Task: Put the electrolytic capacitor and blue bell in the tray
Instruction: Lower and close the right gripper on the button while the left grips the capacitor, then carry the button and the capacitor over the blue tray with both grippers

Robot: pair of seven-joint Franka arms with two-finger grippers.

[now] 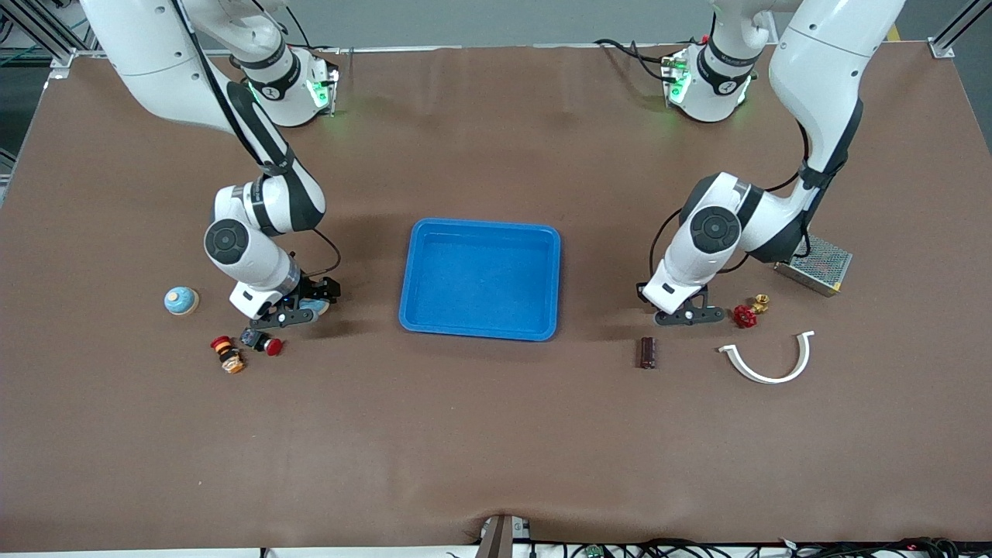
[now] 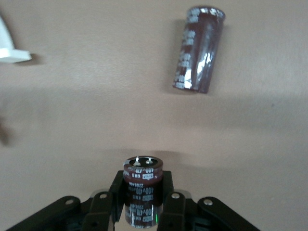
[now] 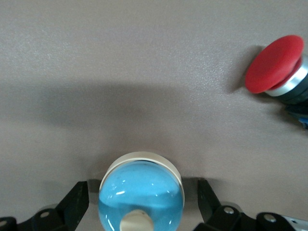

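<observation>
The blue tray [image 1: 480, 280] lies at the table's middle with nothing in it. My left gripper [image 1: 692, 315] [image 2: 142, 185] is low over the table toward the left arm's end, shut on a short dark brown electrolytic capacitor [image 2: 143, 168] that stands upright. A longer capacitor [image 1: 647, 353] [image 2: 198, 48] lies flat nearer the front camera. My right gripper [image 1: 304, 308] [image 3: 143, 195] is down at the table toward the right arm's end, open, its fingers on either side of a blue bell [image 1: 314, 308] [image 3: 139, 185] with a gap at each side.
A second blue bell [image 1: 180, 300] sits beside the right arm. A red mushroom button [image 1: 263, 342] [image 3: 274, 62] and a red-orange button [image 1: 227, 354] lie nearer the camera. By the left arm are a red valve handle [image 1: 745, 315], a white curved clip [image 1: 771, 360] and a metal mesh box [image 1: 814, 263].
</observation>
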